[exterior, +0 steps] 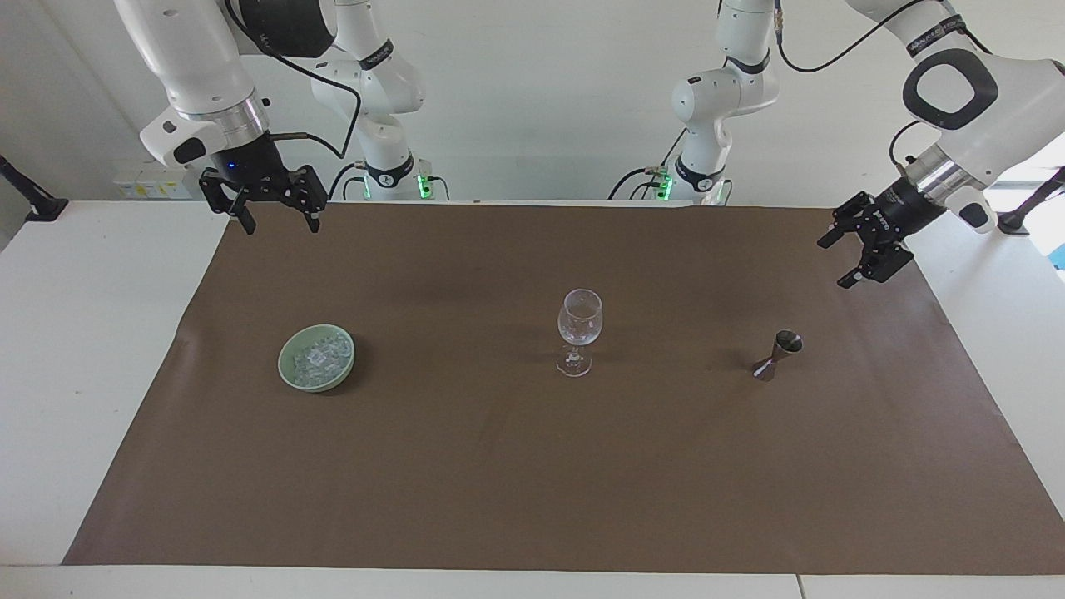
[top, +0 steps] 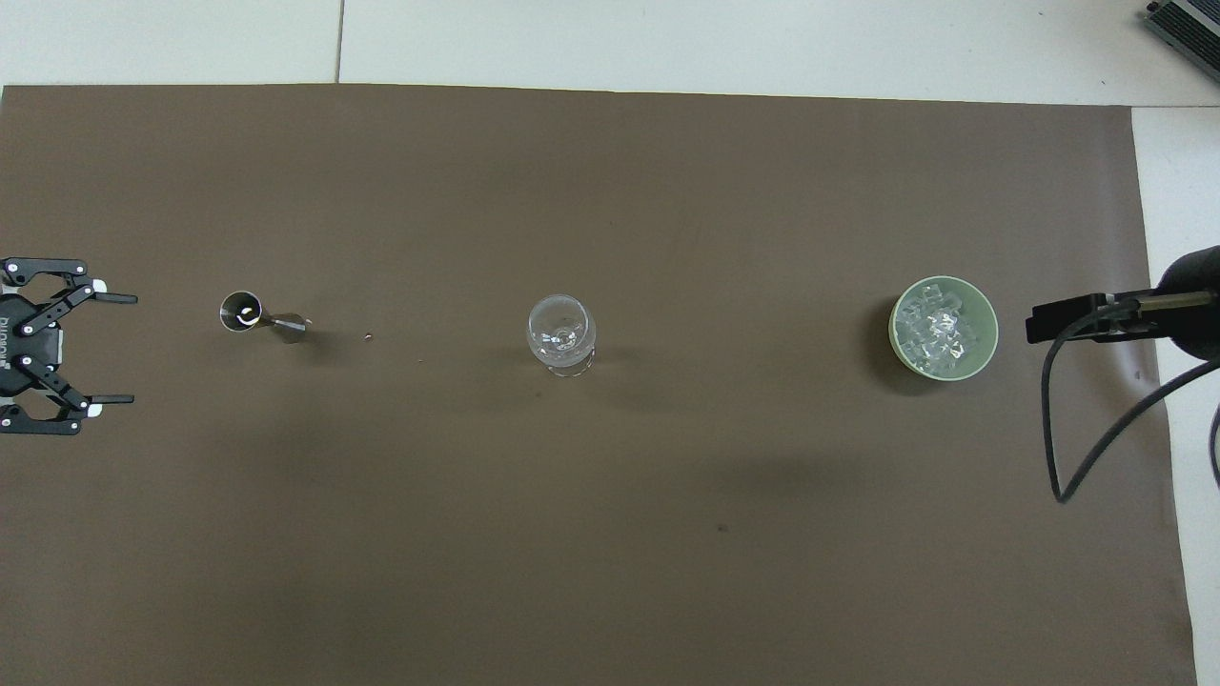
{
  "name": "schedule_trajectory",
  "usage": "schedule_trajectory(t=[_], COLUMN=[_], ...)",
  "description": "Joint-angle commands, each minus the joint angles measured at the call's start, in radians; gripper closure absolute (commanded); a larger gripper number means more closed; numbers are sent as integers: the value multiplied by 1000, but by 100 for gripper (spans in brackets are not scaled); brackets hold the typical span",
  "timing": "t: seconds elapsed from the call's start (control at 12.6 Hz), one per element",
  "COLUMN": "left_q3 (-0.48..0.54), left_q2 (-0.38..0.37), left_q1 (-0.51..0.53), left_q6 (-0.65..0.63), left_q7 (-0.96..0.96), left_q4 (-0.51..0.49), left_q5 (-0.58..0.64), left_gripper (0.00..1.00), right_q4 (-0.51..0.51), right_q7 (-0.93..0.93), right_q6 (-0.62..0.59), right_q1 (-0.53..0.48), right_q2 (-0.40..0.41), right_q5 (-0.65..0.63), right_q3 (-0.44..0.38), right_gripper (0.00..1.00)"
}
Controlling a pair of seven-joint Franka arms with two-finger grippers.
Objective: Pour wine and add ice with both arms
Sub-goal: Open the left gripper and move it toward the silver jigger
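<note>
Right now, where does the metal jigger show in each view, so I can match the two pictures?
Facing view: the jigger stands on the brown mat toward the left arm's end, right of picture centre, below the open left gripper.
Overhead view: the jigger is at mid-height near the picture's left edge, beside that gripper.
Shared landmark: the wine glass, mid-mat in both, in line with it.

No text, label, brand or number can be read for certain; the white lettering on the left gripper [top: 133, 349] is too small to read.
</note>
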Motion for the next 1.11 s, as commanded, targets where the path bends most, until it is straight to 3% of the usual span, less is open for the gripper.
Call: schedule_trajectory(t=[0.0, 0.56, 1.03], left_q3=[-6, -7, -7], left_q2=[-23, -23, -11], left_q1=[17, 113, 112], left_q6=[93, 222, 334], left_q7=[-50, -60, -47], left_q4=[-97, -264, -383], left_q5=[-80, -331, -559], left_gripper=[0, 0, 0], right_q4=[-23, -23, -23], right_q7=[-28, -28, -28], right_q6=[-4, -4, -4], right_q1=[-7, -7, -7], right_q2=[-22, -22, -22], right_q5=[15, 15, 15], right_q3=[0, 0, 0], right_gripper=[0, 0, 0])
